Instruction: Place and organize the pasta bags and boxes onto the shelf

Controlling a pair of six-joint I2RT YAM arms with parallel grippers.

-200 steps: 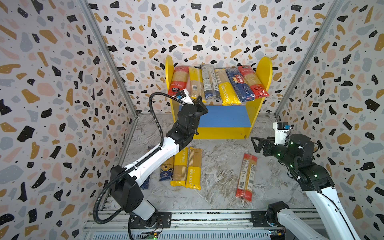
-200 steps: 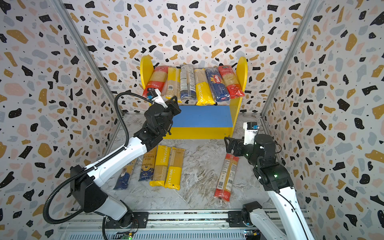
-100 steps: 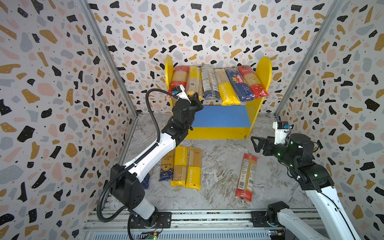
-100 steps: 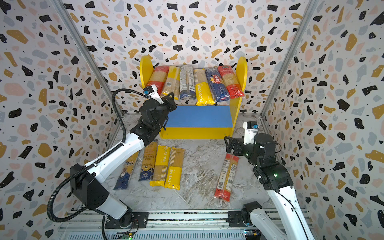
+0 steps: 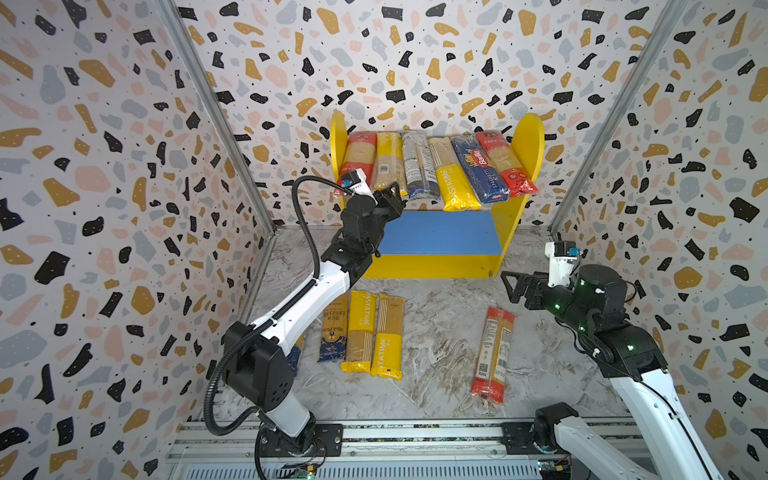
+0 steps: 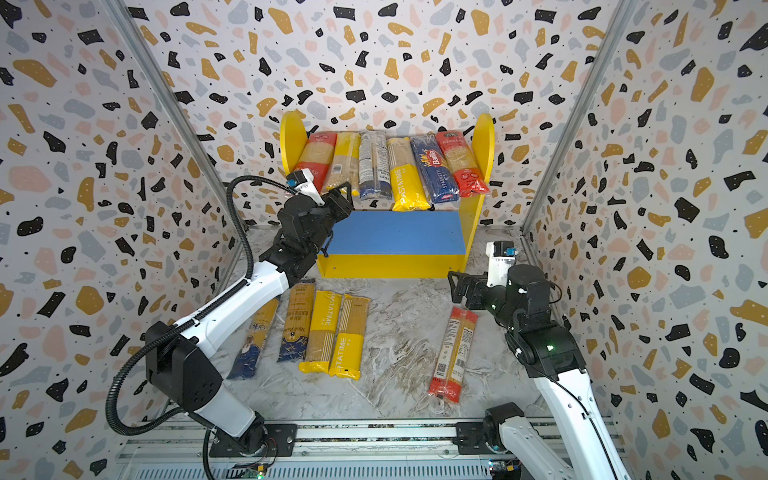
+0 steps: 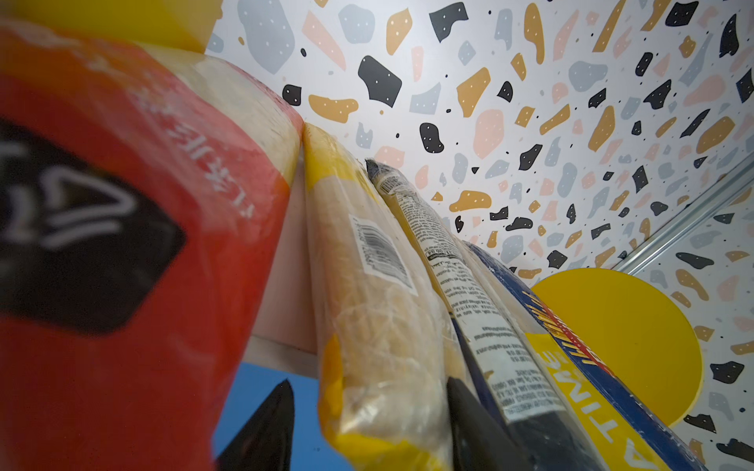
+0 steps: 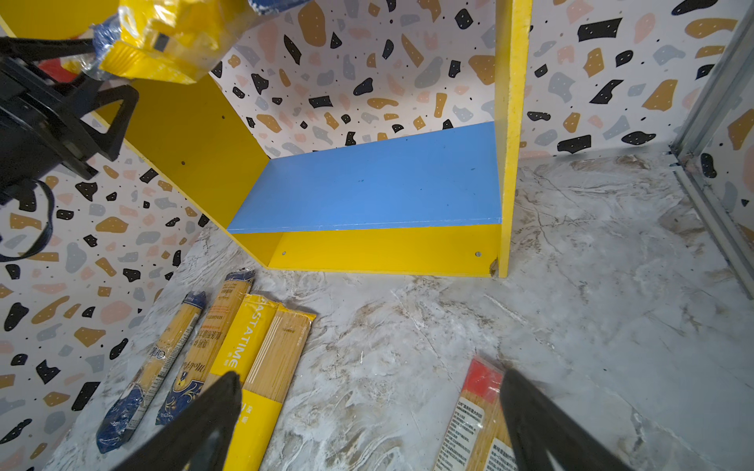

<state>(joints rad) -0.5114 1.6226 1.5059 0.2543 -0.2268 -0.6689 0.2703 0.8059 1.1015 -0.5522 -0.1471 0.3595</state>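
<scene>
Speckled terrazzo walls (image 5: 415, 62) close in on three sides of a grey marbled tabletop (image 5: 440, 332). The shelf (image 5: 530, 141) stands at the middle of its back edge. By my count the job is a little over half done. Six packets lie side by side across the pink upper board (image 7: 285, 285), filling it from side to side, with their near ends hanging over its front edge. The blue lower board (image 5: 440, 232) is bare, so I'd guess the rest belong there.

Five are left on the tabletop. A red packet (image 5: 492, 353) lies towards the front right. Two yellow PASTATIME packets (image 5: 361, 328) touch each other towards the front left, with a blue-gold packet (image 5: 334, 332) against them. Another blue packet (image 6: 253, 340) is half hidden under the left arm.

The left end effector (image 5: 392, 194) is up at the front of the upper board. Its jaws are apart around the near end of the barcode-labelled yellow packet (image 7: 367, 310), second from the left, and it looks like no real grip. The right end effector (image 5: 510, 286) hangs wide open and empty off the shelf's front right corner, near the red packet's far end.
</scene>
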